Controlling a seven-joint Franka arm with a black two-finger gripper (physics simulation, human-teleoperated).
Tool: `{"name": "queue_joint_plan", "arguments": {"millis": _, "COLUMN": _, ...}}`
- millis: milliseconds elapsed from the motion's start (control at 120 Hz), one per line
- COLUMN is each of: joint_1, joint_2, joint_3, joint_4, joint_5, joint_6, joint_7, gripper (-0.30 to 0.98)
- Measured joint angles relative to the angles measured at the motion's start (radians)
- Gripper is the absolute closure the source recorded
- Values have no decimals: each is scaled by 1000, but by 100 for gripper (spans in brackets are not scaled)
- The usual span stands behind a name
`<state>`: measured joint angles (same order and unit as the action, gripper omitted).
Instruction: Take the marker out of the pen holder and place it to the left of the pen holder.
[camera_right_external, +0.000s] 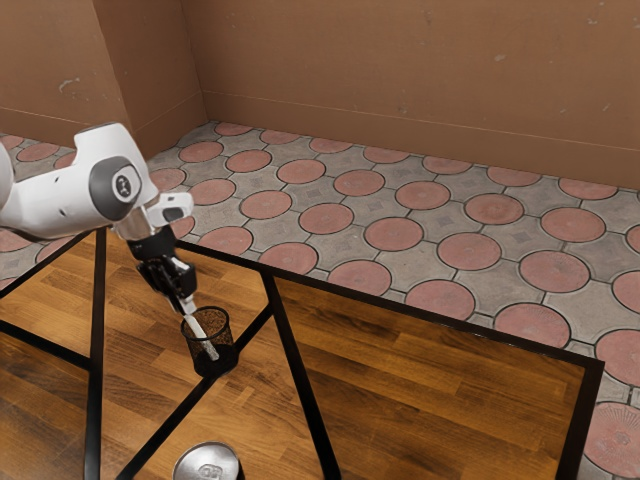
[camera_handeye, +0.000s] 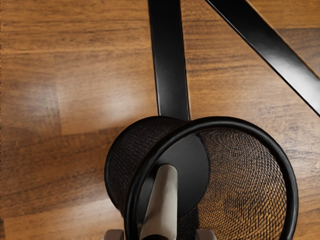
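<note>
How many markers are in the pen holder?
1. The marker stands at a slant inside the mesh pen holder, its upper part rising past the rim to the gripper. Another could be hidden in the holder's dark lower part.

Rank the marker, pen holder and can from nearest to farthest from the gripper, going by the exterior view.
1. Marker: its upper end is right at the gripper, its lower end inside the holder.
2. Pen holder: just below the gripper, around the marker.
3. Can: beyond the holder, at the exterior view's lower edge.
</note>
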<state>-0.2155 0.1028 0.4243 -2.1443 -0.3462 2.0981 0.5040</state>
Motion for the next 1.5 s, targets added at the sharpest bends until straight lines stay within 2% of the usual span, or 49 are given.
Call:
{"name": "queue_joint_plan", "arguments": {"millis": 125, "joint_1": 1, "joint_2": -1, "joint_3": 1, "joint_4": 0, "joint_5": -1, "joint_6": 0, "joint_7": 6, "gripper": 67}}
{"name": "queue_joint_plan", "arguments": {"millis": 333, "joint_1": -4, "joint_2": -12, "joint_3": 0, "joint_4": 1, "joint_5": 7, "joint_6": 2, "joint_7": 8, "gripper": 74}}
{"name": "queue_joint_plan", "arguments": {"millis": 533, "joint_1": -41, "joint_2": -133, "joint_3": 8, "joint_4": 7, "joint_5": 51, "joint_6": -21, "joint_7": 4, "gripper": 77}}
{"name": "queue_joint_plan", "arguments": {"millis": 625, "joint_1": -66, "joint_2": -187, "joint_3": 60, "joint_4": 13, "joint_5": 83, "joint_6": -34, "joint_7": 3, "gripper": 78}}
{"name": "queue_joint_plan", "arguments": {"millis": 750, "joint_1": 19, "joint_2": -224, "joint_3": 156, "joint_4": 34, "joint_5": 123, "joint_6": -62, "joint_7": 1, "gripper": 78}}
{"name": "queue_joint_plan", "arguments": {"millis": 900, "joint_1": 25, "joint_2": -154, "joint_3": 190, "joint_4": -27, "joint_5": 123, "joint_6": -55, "joint_7": 3, "gripper": 78}}
{"name": "queue_joint_plan", "arguments": {"millis": 1100, "joint_1": -6, "joint_2": -119, "joint_3": 192, "joint_4": -52, "joint_5": 67, "joint_6": -29, "joint_7": 33, "gripper": 37}}
{"name": "queue_joint_plan", "arguments": {"millis": 1267, "joint_1": -10, "joint_2": -192, "joint_3": 192, "joint_4": 36, "joint_5": 80, "joint_6": -32, "joint_7": 62, "gripper": 18}}
{"name": "queue_joint_plan", "arguments": {"millis": 1333, "joint_1": 26, "joint_2": -206, "joint_3": 157, "joint_4": 82, "joint_5": 119, "joint_6": -50, "joint_7": 73, "gripper": 14}}
{"name": "queue_joint_plan", "arguments": {"millis": 1392, "joint_1": 44, "joint_2": -202, "joint_3": 58, "joint_4": 175, "joint_5": 194, "joint_6": -97, "joint_7": 64, "gripper": 11}}
{"name": "queue_joint_plan", "arguments": {"millis": 1500, "joint_1": 11, "joint_2": -179, "joint_3": -119, "joint_4": 315, "joint_5": 310, "joint_6": -215, "joint_7": 21, "gripper": 7}}
